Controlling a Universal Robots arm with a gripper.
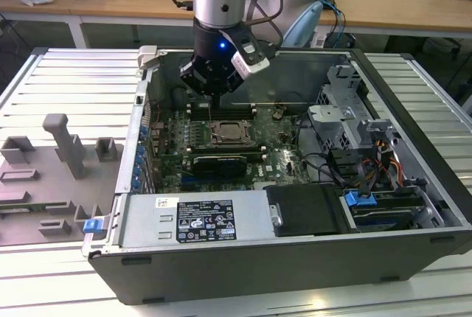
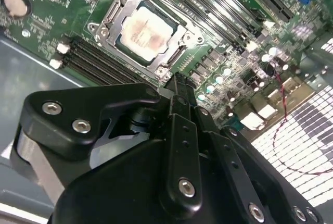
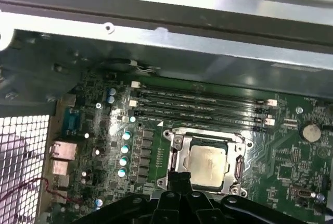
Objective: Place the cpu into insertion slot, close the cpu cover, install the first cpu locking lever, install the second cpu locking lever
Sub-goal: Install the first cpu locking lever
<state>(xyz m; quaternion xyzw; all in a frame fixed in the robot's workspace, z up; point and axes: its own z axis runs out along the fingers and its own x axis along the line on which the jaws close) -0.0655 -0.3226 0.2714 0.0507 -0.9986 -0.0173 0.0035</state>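
The gripper [image 1: 214, 98] hangs inside the open computer case [image 1: 295, 262], over the green motherboard [image 1: 284, 146], just behind the insertion slot [image 1: 213, 139] and near the black memory sticks [image 3: 203, 104]. In both wrist views its fingers [image 2: 176, 86] are pressed together with nothing between them, and their tips [image 3: 176, 181] are at the socket's edge. The cpu [image 1: 227, 133] [image 2: 146, 30] [image 3: 207, 163] lies flat in the slot. The cpu cover [image 2: 180, 40] [image 3: 176, 157] is down around it, its cut-out framing the pale metal top
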